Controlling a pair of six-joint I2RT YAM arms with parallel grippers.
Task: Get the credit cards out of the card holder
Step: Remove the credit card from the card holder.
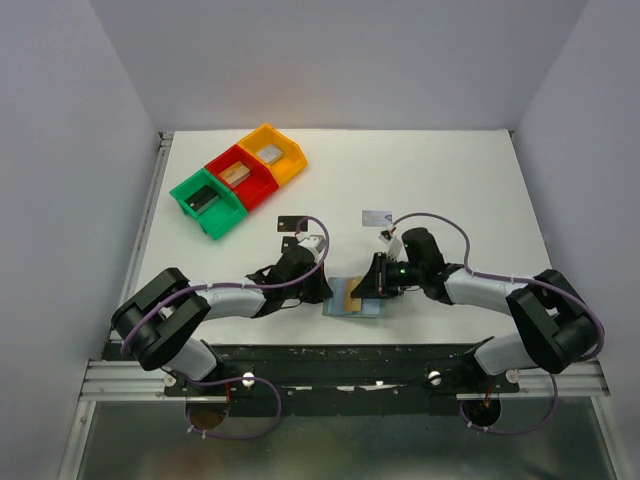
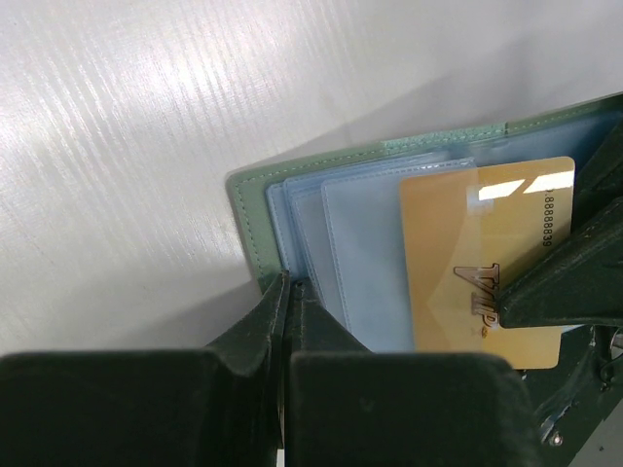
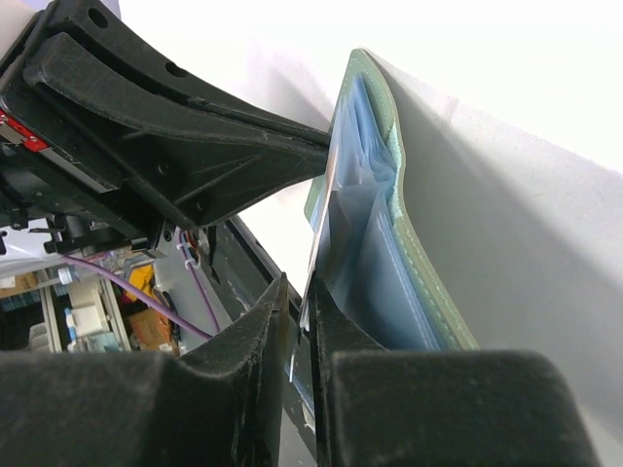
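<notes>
The grey-green card holder (image 1: 366,308) lies open near the table's front edge, its pale blue sleeves (image 2: 360,253) facing up. A gold-tan credit card (image 2: 477,253) marked VIP sticks partway out of a sleeve. My left gripper (image 2: 289,280) is shut on the holder's left edge and pins it there (image 1: 325,290). From the right, my right gripper (image 3: 297,282) straddles the gold card's thin edge. Its jaws are narrow with a small gap still showing on one side (image 1: 372,285). A black card (image 1: 290,224) and a silvery card (image 1: 377,217) lie loose farther back.
Green (image 1: 207,200), red (image 1: 240,177) and yellow (image 1: 272,153) bins holding cards stand in a diagonal row at the back left. White walls enclose the table. The two grippers face each other closely over the holder.
</notes>
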